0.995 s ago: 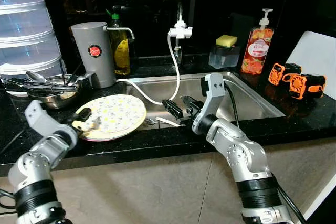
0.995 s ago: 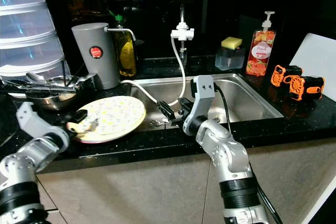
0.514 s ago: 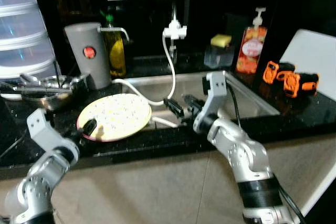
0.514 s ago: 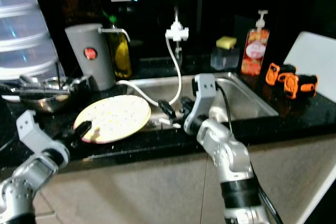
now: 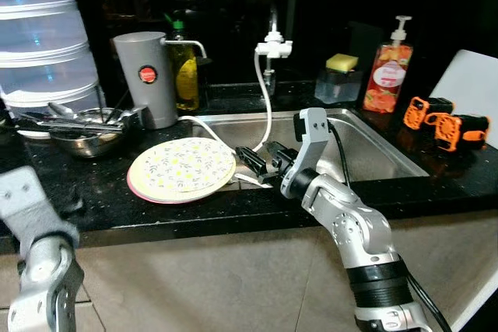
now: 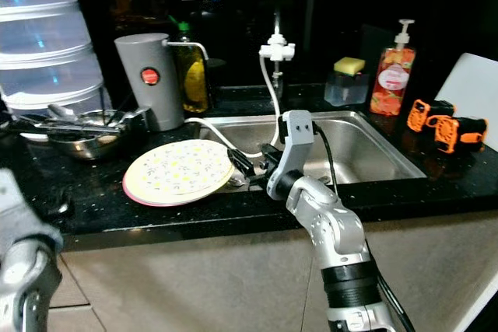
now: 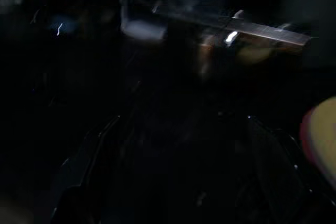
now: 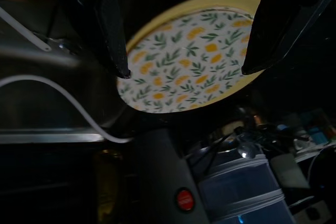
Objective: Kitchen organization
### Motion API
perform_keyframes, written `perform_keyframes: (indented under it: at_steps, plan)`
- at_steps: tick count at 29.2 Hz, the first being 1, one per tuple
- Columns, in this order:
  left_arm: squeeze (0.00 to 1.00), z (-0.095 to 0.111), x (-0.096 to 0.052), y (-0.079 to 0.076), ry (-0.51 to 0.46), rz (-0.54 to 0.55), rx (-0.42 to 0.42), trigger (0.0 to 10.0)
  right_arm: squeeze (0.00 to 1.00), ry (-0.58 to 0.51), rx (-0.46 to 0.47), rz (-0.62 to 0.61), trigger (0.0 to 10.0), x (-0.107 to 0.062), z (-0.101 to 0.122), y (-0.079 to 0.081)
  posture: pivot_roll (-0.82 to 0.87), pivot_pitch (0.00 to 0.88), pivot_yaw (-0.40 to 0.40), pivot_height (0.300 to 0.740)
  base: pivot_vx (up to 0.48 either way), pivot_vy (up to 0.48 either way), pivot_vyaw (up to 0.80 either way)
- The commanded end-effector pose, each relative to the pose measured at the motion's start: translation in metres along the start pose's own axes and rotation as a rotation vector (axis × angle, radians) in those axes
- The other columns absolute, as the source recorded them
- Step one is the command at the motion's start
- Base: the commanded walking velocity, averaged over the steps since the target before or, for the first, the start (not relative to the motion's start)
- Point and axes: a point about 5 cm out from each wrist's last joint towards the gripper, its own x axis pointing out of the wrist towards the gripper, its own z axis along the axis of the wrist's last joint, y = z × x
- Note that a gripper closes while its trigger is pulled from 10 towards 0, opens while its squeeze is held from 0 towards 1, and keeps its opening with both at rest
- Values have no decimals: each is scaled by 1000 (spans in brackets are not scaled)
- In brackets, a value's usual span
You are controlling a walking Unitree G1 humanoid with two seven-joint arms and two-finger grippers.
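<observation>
Reaching over the front edge of the black surface [image 5: 194, 211], the right claw [image 5: 263, 162] hangs with its two black fingers spread apart and nothing between them, just beside the right rim of the floral plate [image 5: 181, 169] and above the near left corner of the steel sink [image 5: 373, 149]. The left claw cannot be read: the left arm [image 5: 35, 258] is low at the left with only its silver wrist showing, and its wrist view is dark and blurred, so whether those fingers are apart or together cannot be told. The plate, cream with yellow flowers and green leaves, lies flat on a pink-rimmed plate beneath it, well apart from the left arm. A white hose [image 5: 263, 110] runs from the tap [image 5: 274, 43] down across the sink's left edge. Farther back on the left, a steel bowl [image 5: 87, 136] holds utensils too tangled to tell apart. Behind it stands a grey jug [image 5: 146, 77] with a round red label whose writing is too small to read, an oil bottle [image 5: 185, 71] beside it, and stacked clear containers [image 5: 47, 36] cut off by the frame. At the right rear are a yellow sponge [image 5: 340, 61] on a clear holder, a pump soap bottle [image 5: 387, 74] with an illegible orange label, and two orange-and-black tools [image 5: 447, 122].
</observation>
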Motion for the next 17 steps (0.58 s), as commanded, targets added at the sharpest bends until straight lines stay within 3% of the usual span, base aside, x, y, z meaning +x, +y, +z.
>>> perform_keyframes:
  at_steps: [1,4,6,8,11,15,17]
  plan:
    - [0,2,7,-12,15,-106,82,10000,0,6,0,7,10000,2,-2,1,111,12,-17,740,0,0,0]
    - [0,26,17,-31,-59,-280,219,10000,0,1,-3,-2,10000,0,-1,1,93,12,-3,740,0,0,0]
    - [0,31,20,-35,-79,-309,245,10000,0,-1,-3,-7,10000,-1,-1,0,90,10,3,740,0,0,0]
    - [0,31,24,-41,-44,-383,221,10000,0,-4,-3,-15,10000,-1,-1,0,84,10,9,740,0,0,0]
    - [0,19,28,-65,30,-608,176,10000,0,-10,-12,-29,10000,-3,0,-1,74,13,17,740,0,0,0]
    - [0,13,31,-72,55,-659,178,10000,0,-13,-29,-42,10000,-4,0,-3,69,14,18,740,0,0,0]
    - [0,5,39,-73,99,-645,182,10000,0,-20,-63,-96,10000,-5,2,-9,45,22,37,740,0,0,0]
